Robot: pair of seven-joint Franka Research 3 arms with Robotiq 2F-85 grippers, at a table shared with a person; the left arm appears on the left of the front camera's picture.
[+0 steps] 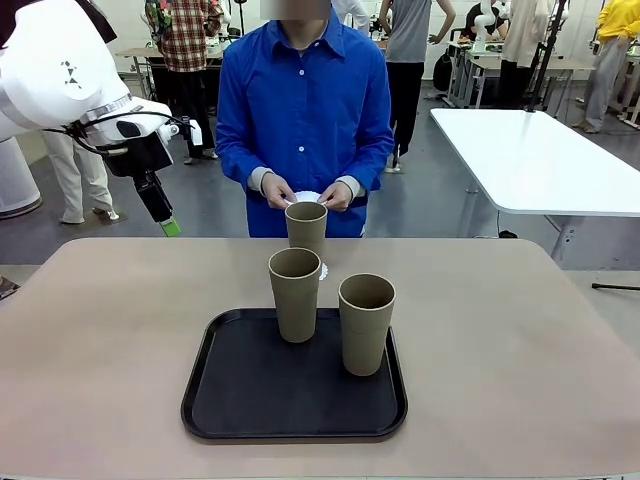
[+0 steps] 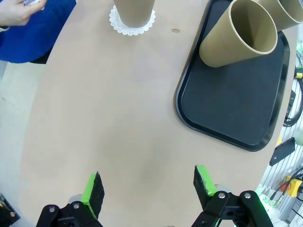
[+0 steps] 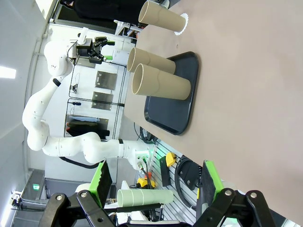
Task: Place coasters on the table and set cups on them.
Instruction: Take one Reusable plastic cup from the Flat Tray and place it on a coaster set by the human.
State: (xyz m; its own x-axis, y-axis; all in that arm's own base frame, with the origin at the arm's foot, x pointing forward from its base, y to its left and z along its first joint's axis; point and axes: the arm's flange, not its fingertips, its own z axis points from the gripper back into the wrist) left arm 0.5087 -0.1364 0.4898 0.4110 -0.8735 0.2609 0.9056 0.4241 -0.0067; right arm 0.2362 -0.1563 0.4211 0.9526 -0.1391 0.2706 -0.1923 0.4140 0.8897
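Front view: bright, even overhead light is filling the room, and nothing is blowing out. The cups (image 1: 366, 322) on the black tray (image 1: 230, 400) are casting only faint, soft shadows onto it. The tray's rim is catching a thin sheen. The table (image 1: 100, 330) around the tray is reading matte and sharp.

Left wrist view: the wide-angle lens is bowing the table's edge on the side away from the tray (image 2: 227, 109). Light is falling diffuse, with no glare.

Right wrist view: the frame is sitting rolled sideways. Straight lines well away from the tray (image 3: 175, 116) are curving. A light panel (image 3: 5, 72) at the frame's edge is glaring white.
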